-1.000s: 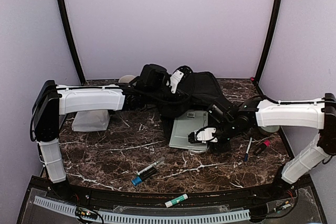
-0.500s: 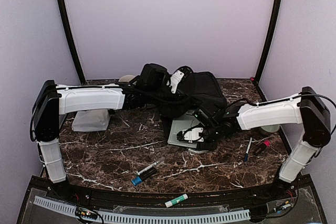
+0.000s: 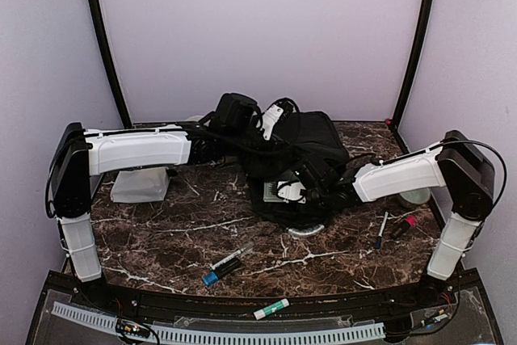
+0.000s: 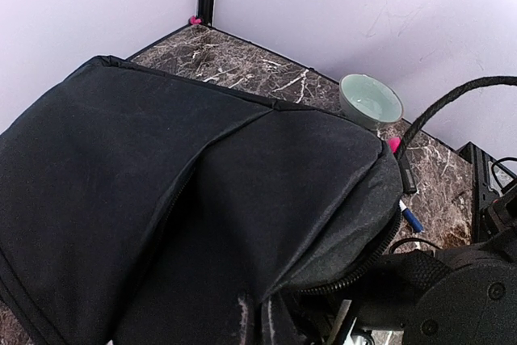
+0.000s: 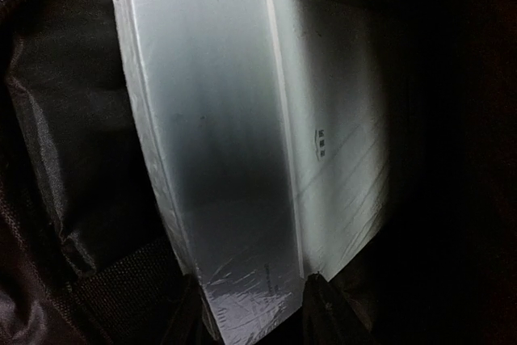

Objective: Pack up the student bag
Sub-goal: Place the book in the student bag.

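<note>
The student bag [image 3: 317, 140] is a large black backpack lying at the back middle of the table. It fills the left wrist view [image 4: 202, 183]. My left gripper [image 3: 272, 115] is shut on the bag's top fabric and holds the flap up; its fingertips show, pinching the cloth. My right gripper [image 3: 288, 192] is at the bag's open mouth, shut on the near edge of a grey plastic-wrapped notebook [image 5: 242, 119]. Dark fingers [image 5: 192, 306] flank that edge, and the notebook lies inside the bag's dark lining [image 5: 65, 199]. Only a sliver of the notebook [image 3: 271, 191] shows from above.
A small grey pouch [image 3: 139, 185] lies under the left arm. Two markers [image 3: 229, 262] and a green-capped stick [image 3: 271, 309] lie near the front. A pen [image 3: 380, 232], a pink marker [image 3: 404, 223] and a pale green bowl [image 4: 370, 101] are on the right.
My right gripper has carried the grey notebook deeper into the bag's mouth, where it is now mostly hidden. The left arm keeps the flap raised.
</note>
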You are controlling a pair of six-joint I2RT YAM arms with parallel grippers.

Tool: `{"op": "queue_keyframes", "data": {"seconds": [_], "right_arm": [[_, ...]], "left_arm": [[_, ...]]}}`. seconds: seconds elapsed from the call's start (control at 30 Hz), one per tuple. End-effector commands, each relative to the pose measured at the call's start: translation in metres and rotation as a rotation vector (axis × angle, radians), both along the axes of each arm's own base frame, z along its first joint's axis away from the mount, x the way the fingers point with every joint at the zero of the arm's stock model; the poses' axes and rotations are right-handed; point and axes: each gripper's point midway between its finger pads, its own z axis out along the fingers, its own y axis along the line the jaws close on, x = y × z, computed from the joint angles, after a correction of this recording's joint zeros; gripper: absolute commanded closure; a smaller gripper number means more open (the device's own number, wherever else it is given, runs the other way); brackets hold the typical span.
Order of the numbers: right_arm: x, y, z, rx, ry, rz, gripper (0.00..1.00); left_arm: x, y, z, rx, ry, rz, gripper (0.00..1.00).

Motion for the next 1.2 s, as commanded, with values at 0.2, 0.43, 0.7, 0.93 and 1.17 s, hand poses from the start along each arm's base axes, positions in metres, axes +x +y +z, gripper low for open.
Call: {"op": "queue_keyframes", "data": {"seconds": [0.2, 0.43, 0.7, 0.93, 1.17], "right_arm": [[-0.022, 0.027, 0.023, 0.120, 0.039, 0.121, 0.53], [-0.004, 0.035, -0.002, 0.059, 0.009, 0.114, 0.55], [0.056, 0.023, 0.017, 0.128, -0.153, -0.053, 0.67], [0.073, 0.015, 0.013, 0.122, -0.192, -0.108, 0.70], [0.066, 0.013, 0.002, 0.114, -0.149, -0.106, 0.70]], "left_arm": [[-0.012, -0.004, 0.074, -0.142, -0.090, -0.052, 1.00], [-0.013, -0.005, 0.078, -0.145, -0.091, -0.057, 1.00], [-0.015, -0.004, 0.078, -0.140, -0.083, -0.065, 1.00], [-0.017, -0.005, 0.077, -0.144, -0.074, -0.071, 1.00], [-0.017, -0.004, 0.074, -0.136, -0.070, -0.066, 1.00]]}}
